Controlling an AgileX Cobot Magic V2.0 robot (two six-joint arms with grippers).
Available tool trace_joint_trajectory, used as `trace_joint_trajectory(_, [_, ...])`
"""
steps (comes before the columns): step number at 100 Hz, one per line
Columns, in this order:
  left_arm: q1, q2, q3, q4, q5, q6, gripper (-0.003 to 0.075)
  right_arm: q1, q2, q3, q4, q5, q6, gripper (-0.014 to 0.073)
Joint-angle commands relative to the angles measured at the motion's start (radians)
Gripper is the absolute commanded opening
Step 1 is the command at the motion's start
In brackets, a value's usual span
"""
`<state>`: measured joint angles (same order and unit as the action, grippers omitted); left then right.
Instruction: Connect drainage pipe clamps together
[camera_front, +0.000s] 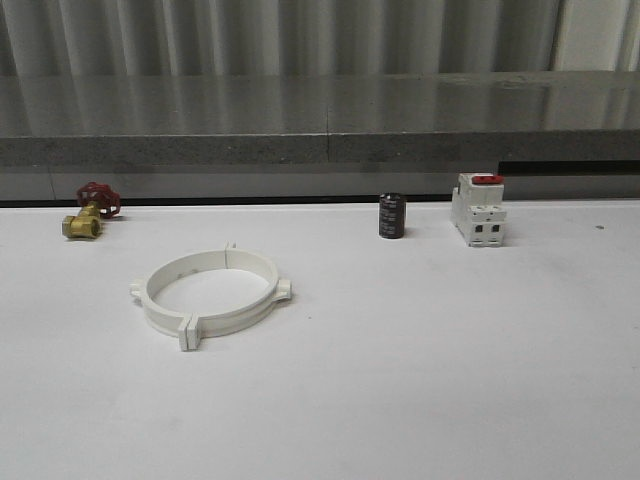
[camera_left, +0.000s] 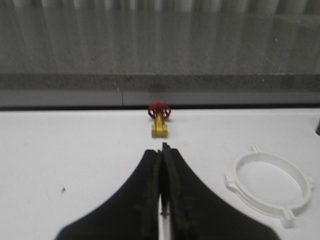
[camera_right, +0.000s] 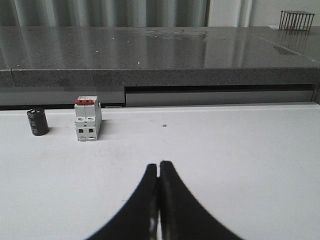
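The two white drainage pipe clamps (camera_front: 209, 291) lie on the table left of centre, their end tabs meeting so that they form one closed ring; the left wrist view also has this ring (camera_left: 270, 187). My left gripper (camera_left: 162, 150) is shut with nothing between its black fingers, hovering over bare table, the ring off to one side of it. Shut and empty as well, my right gripper (camera_right: 159, 165) hangs over bare table on the right side, far from the ring.
A brass valve with a red handwheel (camera_front: 89, 210) lies at the back left. A small black cylinder (camera_front: 391, 216) and a white breaker with a red switch (camera_front: 478, 209) stand at the back, right of centre. A grey ledge (camera_front: 320, 140) runs behind the white table (camera_front: 420, 380).
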<state>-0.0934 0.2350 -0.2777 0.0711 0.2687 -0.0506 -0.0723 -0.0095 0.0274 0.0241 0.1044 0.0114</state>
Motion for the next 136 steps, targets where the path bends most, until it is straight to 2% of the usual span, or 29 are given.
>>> trace_joint_trajectory(1, [0.033,-0.043,0.04,0.001,-0.186,0.056,-0.0021,-0.008,-0.02,-0.017,-0.012,-0.07,-0.011,-0.0065])
trace_joint_trajectory(24, [0.065,-0.178,0.201,-0.004,-0.178,0.051,-0.0021,-0.008,-0.02,-0.017,-0.012,-0.07,-0.011,-0.0065])
trace_joint_trajectory(38, [0.065,-0.275,0.332,-0.004,-0.2,-0.004,-0.0021,-0.008,-0.02,-0.017,-0.012,-0.07,-0.011,-0.0065])
trace_joint_trajectory(44, [0.063,-0.264,0.314,-0.002,-0.097,-0.004,-0.0021,-0.008,-0.019,-0.017,-0.012,-0.069,-0.011,-0.0065])
trace_joint_trajectory(55, [0.058,-0.267,0.324,-0.002,-0.137,-0.004,-0.0021,-0.008,-0.015,-0.017,-0.012,-0.066,-0.011,-0.0065])
trace_joint_trajectory(136, [0.058,-0.267,0.324,-0.002,-0.13,-0.004,-0.0021,-0.008,-0.015,-0.017,-0.012,-0.066,-0.011,-0.0065])
